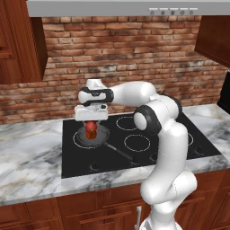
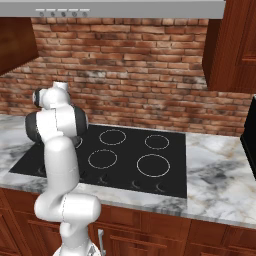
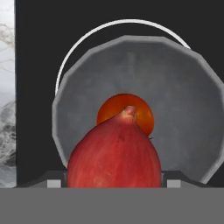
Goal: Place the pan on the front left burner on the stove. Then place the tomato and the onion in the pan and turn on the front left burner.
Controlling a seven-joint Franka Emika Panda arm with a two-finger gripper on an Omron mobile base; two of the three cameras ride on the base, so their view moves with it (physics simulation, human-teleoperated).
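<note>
While the grey marbled worktop (image 1: 31,157) lies bare at the left, the flat black glass stove (image 1: 179,155) carries the shallow round dark grey pan (image 3: 183,109) on its large white-ringed front left burner (image 3: 87,39), black handle pointing near and right. In the pan sits the bright orange-red tomato (image 3: 111,107). Just above it, the gripper (image 1: 91,129) hangs with its fingers pinching the dull pinkish-red onion (image 3: 114,153). Four smaller white rings lie to the right.

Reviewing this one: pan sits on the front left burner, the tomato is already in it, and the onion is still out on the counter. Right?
Not quite. The onion is between the jaws above the pan, as the hand view shows. The rest holds: the pan sits on the front left burner and the tomato lies in it.
</note>
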